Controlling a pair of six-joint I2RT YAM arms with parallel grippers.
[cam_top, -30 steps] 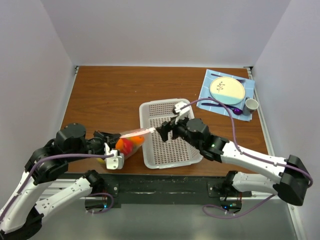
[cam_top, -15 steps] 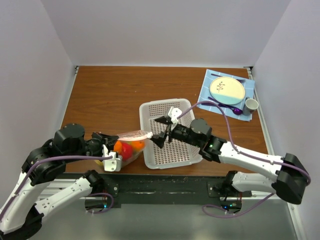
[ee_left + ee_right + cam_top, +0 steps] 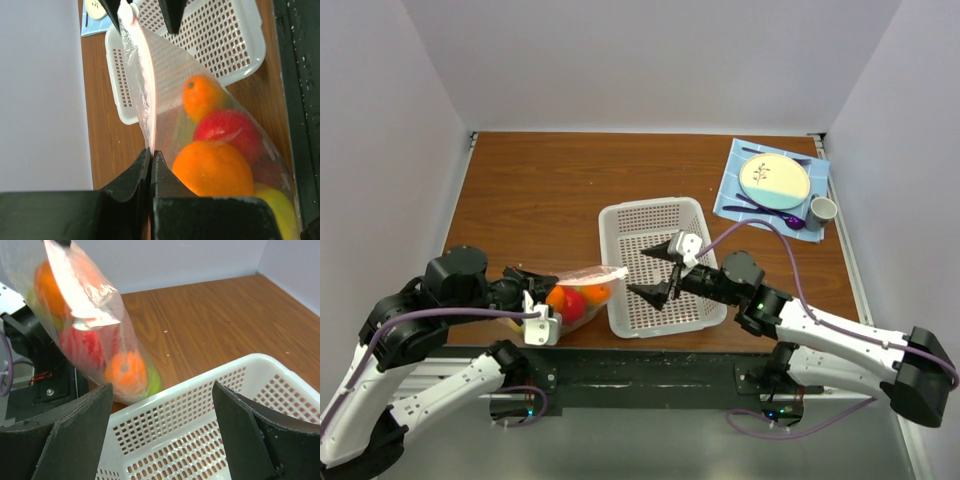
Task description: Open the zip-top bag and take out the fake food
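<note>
The clear zip-top bag hangs at the table's near left edge, its pink zip strip running toward the basket. Inside are the fake fruits: two oranges, a red apple, and something yellow and green. My left gripper is shut on the zip strip's near end. My right gripper is wide open over the basket, just right of the bag's free end and not touching it. In the right wrist view the bag hangs beyond the spread jaws.
A white perforated basket stands at the table's middle, also seen in the left wrist view and the right wrist view. At the back right a blue mat holds a round plate and a small cup.
My right gripper rose a little and turned, still wide open over the basket. The bag stays in my left gripper.
</note>
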